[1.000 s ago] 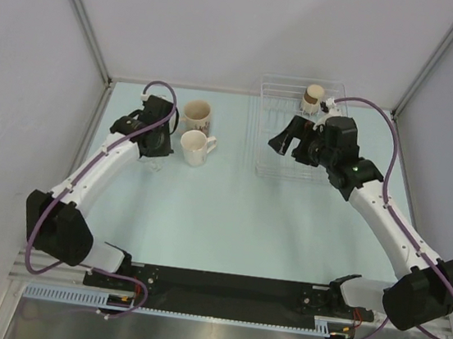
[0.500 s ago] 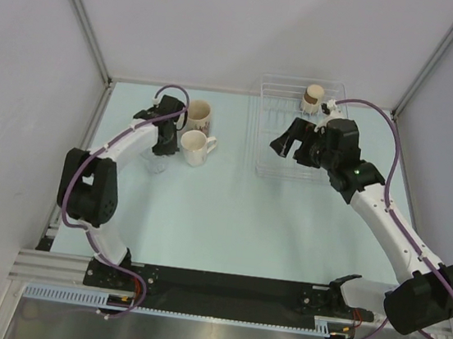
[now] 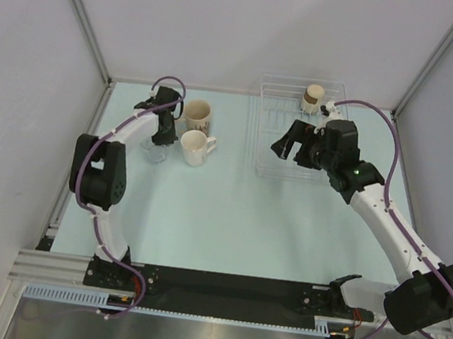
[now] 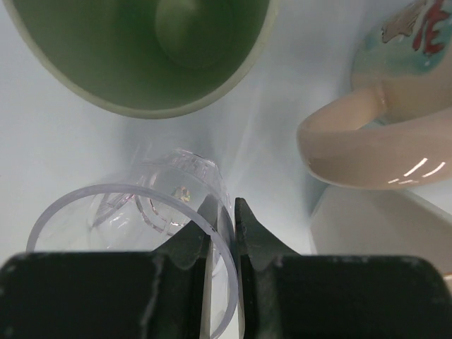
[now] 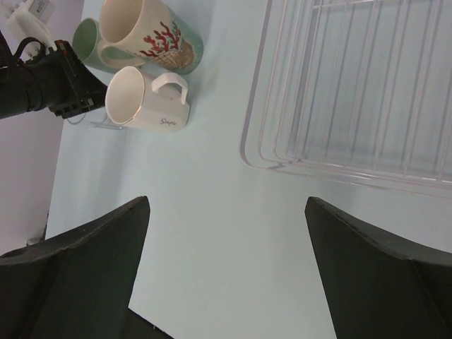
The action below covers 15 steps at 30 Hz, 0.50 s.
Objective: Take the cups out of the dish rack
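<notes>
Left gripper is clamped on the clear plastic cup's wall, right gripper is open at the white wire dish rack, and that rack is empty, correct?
Not empty: the top view shows a tan brown-topped cup standing at the far side of the white wire dish rack. The rest holds.

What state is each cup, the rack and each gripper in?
Left gripper: shut on clear cup.
Clear cup: wall pinched, upright.
Right gripper: open, empty.
Green cup: upright on table.
Printed mug: upright on table.
White mug: upright on table.
Rack: holds one cup.
Tan cup: in rack.
</notes>
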Tool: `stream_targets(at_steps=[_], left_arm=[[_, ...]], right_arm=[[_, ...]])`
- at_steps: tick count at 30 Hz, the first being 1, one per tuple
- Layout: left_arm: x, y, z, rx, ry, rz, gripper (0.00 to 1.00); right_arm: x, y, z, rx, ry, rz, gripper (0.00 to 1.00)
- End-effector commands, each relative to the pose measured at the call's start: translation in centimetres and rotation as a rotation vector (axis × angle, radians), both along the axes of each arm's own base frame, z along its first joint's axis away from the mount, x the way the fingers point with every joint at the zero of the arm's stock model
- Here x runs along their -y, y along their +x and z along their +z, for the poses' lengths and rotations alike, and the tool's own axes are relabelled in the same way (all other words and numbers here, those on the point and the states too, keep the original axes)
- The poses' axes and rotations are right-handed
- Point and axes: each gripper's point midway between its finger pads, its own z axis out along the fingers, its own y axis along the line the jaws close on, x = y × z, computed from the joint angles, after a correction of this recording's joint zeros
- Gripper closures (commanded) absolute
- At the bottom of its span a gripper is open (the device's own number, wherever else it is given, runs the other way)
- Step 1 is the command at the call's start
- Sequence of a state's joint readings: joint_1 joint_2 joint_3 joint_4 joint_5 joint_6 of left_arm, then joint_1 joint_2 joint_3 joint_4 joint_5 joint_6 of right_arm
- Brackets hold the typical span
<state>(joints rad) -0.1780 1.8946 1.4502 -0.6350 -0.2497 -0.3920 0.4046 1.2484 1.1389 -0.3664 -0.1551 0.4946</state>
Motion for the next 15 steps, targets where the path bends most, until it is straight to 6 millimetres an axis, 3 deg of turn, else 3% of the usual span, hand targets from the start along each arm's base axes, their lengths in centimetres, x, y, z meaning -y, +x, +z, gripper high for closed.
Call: stream_targets(at_steps=[1, 10, 15], left_arm=[[0.4, 1.3, 0.5, 0.034, -0.016, -0.012, 0.99], [0.2, 0.6, -0.2, 0.011, -0.01, 0.008, 0.97], [-0.1, 0.6, 0.7, 0.029, -0.004, 0.018, 0.77]], right_arm=[[0.1, 0.6, 1.0, 0.035, -0.021, -0.004, 0.03], [-0.2, 1.1, 0.3, 0.022, -0.017, -0.005, 0.03], [-0.3, 1.2, 0.2, 0.017, -0.015, -0.004, 0.03]])
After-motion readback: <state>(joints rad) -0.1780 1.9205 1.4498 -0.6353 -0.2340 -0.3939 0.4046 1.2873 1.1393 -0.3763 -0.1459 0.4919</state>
